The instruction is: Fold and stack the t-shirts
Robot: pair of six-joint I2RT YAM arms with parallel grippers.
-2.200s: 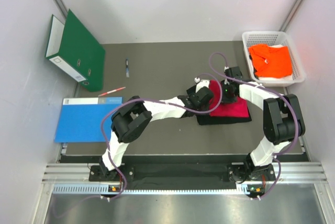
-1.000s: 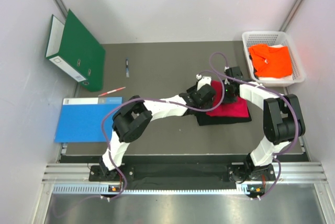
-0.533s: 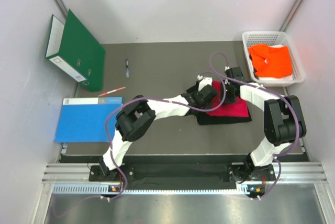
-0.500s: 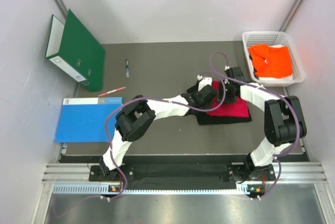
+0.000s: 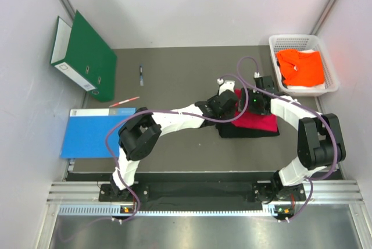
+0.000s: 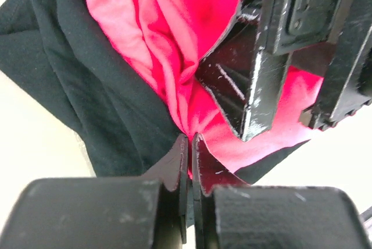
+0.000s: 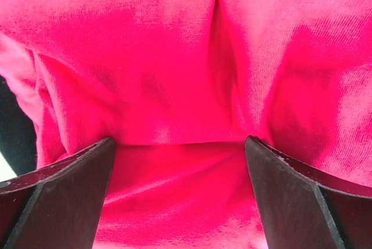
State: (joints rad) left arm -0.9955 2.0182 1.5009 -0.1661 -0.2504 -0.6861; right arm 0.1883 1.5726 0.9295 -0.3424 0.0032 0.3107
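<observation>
Right gripper (image 7: 179,142) has opened wide over crimson shirt (image 5: 258,120), left gripper (image 6: 190,144) pinches it; orange shirt (image 5: 300,67) in basket (image 5: 293,39).

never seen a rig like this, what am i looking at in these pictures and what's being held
These are two robot arms bolted at a table's near edge, each ending in a two-finger gripper. The wide picture looks down from above; the two close-ups come from a camera on each wrist. On the table lie a crimson t-shirt on a black t-shirt, a green binder, a blue sheet, a dark pen, a red pen, and a white basket holding an orange t-shirt. The left gripper is shut, pinching a fold of the crimson t-shirt. The right gripper is open over the same cloth, holding nothing.
</observation>
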